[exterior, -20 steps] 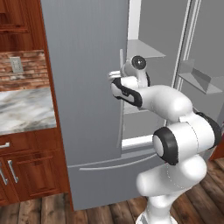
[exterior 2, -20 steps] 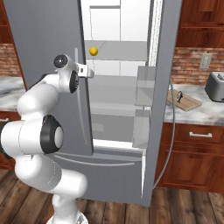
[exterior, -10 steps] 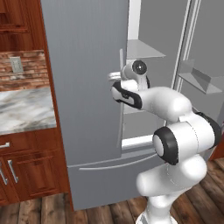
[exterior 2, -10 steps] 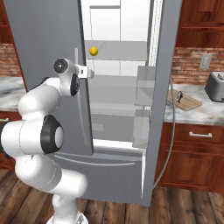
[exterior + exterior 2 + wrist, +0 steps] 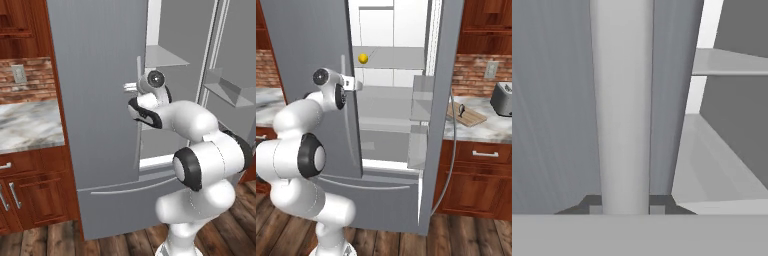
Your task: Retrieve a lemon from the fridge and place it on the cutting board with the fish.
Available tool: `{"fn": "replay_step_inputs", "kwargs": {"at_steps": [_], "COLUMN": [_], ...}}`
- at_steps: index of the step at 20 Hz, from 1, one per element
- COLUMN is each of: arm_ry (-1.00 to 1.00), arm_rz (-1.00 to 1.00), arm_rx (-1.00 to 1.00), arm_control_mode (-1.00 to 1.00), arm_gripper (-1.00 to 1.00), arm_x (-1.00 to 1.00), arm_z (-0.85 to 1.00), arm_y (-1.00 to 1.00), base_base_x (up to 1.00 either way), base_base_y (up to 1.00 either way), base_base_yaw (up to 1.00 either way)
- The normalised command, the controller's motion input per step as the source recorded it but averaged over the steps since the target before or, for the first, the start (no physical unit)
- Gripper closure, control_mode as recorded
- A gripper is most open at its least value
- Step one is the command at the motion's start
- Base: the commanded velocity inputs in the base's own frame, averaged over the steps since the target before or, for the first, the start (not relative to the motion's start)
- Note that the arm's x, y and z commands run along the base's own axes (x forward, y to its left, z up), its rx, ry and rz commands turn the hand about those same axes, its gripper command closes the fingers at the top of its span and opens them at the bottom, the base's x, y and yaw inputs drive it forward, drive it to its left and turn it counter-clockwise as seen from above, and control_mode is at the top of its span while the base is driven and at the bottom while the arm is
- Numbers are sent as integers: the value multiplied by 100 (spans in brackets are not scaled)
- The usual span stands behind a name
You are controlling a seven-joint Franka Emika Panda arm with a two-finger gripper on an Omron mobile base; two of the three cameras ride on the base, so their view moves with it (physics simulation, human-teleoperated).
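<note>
Left base view: gripper (image 5: 131,87) sits at the left door's handle (image 5: 138,85) of the fridge (image 5: 100,100); door still shut, right door wide.
Right base view: lemon (image 5: 363,58) rests on an upper shelf inside, well apart from the gripper. Cutting board (image 5: 466,114) with the fish (image 5: 461,108) lies on the counter (image 5: 481,127) right of the fridge, beside a toaster (image 5: 502,98).
Hand view: fingertips (image 5: 594,209) clamped on the handle, which runs straight up between them.
Handling, lemon: likely light, firm, round, prone to roll; pinch across its middle.
Handling, door: rigid, hinged; pull along its arc.
</note>
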Motion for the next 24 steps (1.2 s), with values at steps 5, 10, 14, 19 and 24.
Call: {"fn": "replay_step_inputs", "kwargs": {"at_steps": [5,10,14,19,24], "arm_ry": [7,7,9,15,16], "arm_rz": [-32,-33,-27,-23,-17], "arm_rx": [-1,0,0,-2,-3], "arm_control_mode": [-100,-100,-100,-100,-100], "arm_gripper": [100,100,100,100,100], "arm_x": [-49,-72,-98,-100,-100], "arm_z": [1,0,0,0,0], "arm_y": [10,3,18,50,75], "base_base_x": [0,0,0,0,0], "base_base_y": [0,0,0,0,0], "base_base_yaw": [0,0,0,0,0]}}
